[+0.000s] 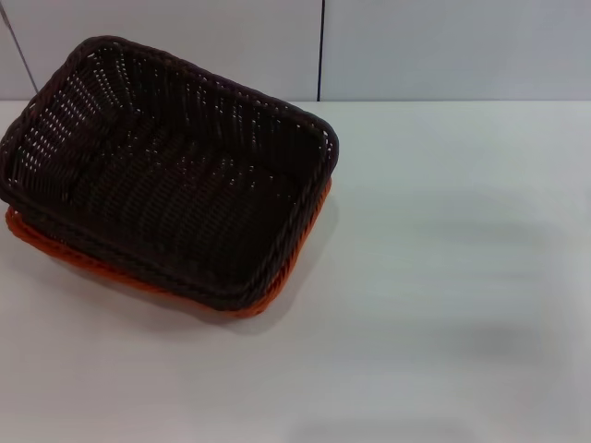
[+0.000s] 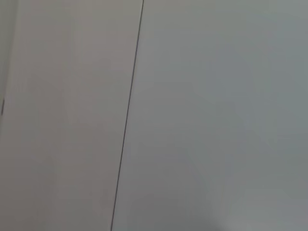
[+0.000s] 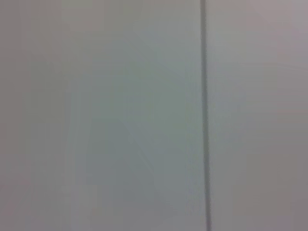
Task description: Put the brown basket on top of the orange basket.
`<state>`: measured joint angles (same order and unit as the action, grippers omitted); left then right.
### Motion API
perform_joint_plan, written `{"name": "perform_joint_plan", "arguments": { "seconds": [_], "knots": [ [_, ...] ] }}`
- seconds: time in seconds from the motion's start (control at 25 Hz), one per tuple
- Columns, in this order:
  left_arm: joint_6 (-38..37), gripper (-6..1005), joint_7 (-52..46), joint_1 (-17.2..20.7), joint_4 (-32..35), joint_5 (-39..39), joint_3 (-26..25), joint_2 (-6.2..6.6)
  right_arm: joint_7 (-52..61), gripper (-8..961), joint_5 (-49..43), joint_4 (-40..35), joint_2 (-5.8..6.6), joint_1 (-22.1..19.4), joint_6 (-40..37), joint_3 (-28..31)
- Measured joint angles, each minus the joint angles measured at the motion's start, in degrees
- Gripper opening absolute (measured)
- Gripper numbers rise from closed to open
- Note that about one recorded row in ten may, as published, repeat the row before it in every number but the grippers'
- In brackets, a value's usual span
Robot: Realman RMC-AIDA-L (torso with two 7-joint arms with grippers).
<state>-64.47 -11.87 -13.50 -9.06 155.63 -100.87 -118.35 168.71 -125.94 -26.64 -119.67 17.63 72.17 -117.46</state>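
Observation:
The brown basket sits nested on top of the orange basket at the left of the white table in the head view. Only a thin strip of the orange basket's rim shows along the brown one's near and right edges. Nothing lies inside the brown basket. Neither gripper appears in any view. Both wrist views show only pale wall panels with a dark seam.
The white table stretches to the right and front of the baskets. A grey panelled wall with a vertical seam rises behind the table.

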Motion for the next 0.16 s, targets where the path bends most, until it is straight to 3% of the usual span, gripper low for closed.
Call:
{"name": "perform_joint_plan", "arguments": {
  "seconds": [0.16],
  "knots": [
    [-3.87,791,0.01,0.36,0.36,0.09,-0.01,-0.16,0.27,625,3.62,1.31,-0.03,-1.66,0.08,-0.92]
  ]
}}
